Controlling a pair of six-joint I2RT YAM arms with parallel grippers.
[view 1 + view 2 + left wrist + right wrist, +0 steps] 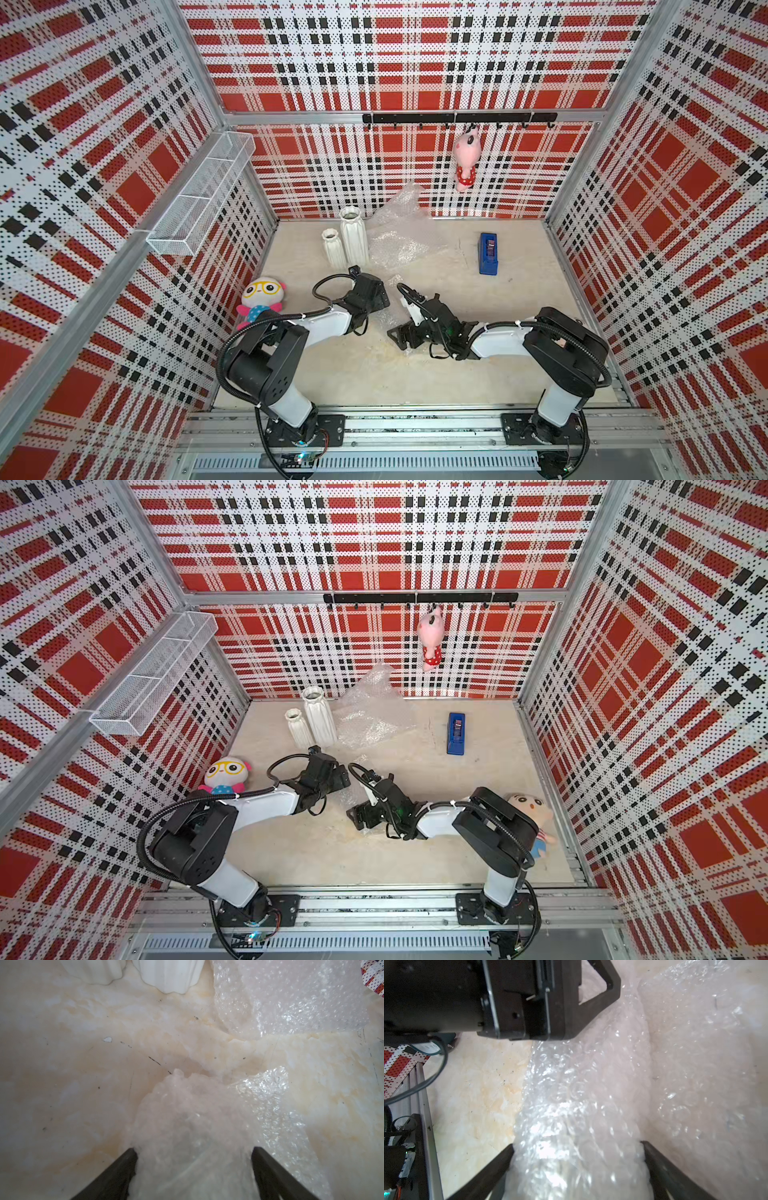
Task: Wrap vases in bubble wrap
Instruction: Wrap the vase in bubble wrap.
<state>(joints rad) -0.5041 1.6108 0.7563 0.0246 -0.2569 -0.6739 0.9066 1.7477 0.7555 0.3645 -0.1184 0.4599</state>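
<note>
At mid-table, rolled bubble wrap (571,1095) is straddled by left gripper (193,1150) and right gripper (577,1145) — jaws wide, touching it; whether it is clamped cannot be told.

Left wrist view: short vase (93,970) and tall vase (170,974) are cut off at the edge; only their bases show. The bubble wrap (187,1122) bundle between the left gripper (193,1150) fingers is blurred; contents and grip indeterminate. In a top view the right arm (494,833) half hides a plush toy (530,806).

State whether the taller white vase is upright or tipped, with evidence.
Upright: the taller vase stands on its base, open mouth up, beside the shorter vase.
</note>
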